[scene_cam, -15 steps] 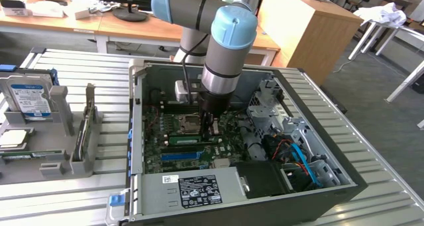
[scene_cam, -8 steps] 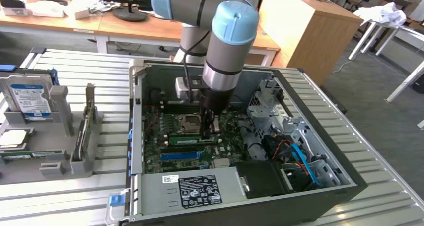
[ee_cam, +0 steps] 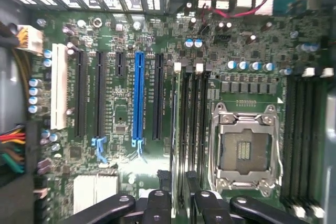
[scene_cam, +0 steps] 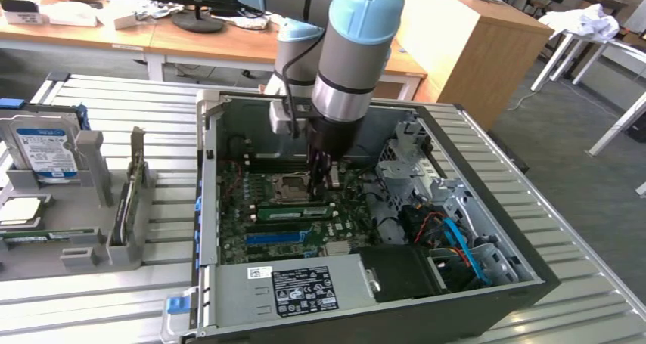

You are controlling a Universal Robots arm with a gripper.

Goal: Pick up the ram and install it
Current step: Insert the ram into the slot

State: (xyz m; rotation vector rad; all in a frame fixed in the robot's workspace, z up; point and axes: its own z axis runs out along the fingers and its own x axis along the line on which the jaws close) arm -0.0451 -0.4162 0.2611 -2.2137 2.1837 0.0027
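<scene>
The ram (scene_cam: 293,212), a narrow green stick with a white label, stands on edge in a memory slot of the motherboard, just beside the CPU socket (scene_cam: 293,185). My gripper (scene_cam: 323,185) hangs inside the open computer case, directly over that row of slots. In the wrist view the ram (ee_cam: 177,124) shows edge-on as a thin strip running between my two black fingers (ee_cam: 157,200), which stand apart on either side of it. My gripper (ee_cam: 180,195) is open and I see no contact with the stick.
A long blue slot strip (ee_cam: 138,95) and black expansion slots lie beside the memory slots. The power supply (scene_cam: 293,287) and drive cage (scene_cam: 419,159) crowd the case. A grey fixture (scene_cam: 91,238) at the exterior view's left holds a hard drive (scene_cam: 45,151).
</scene>
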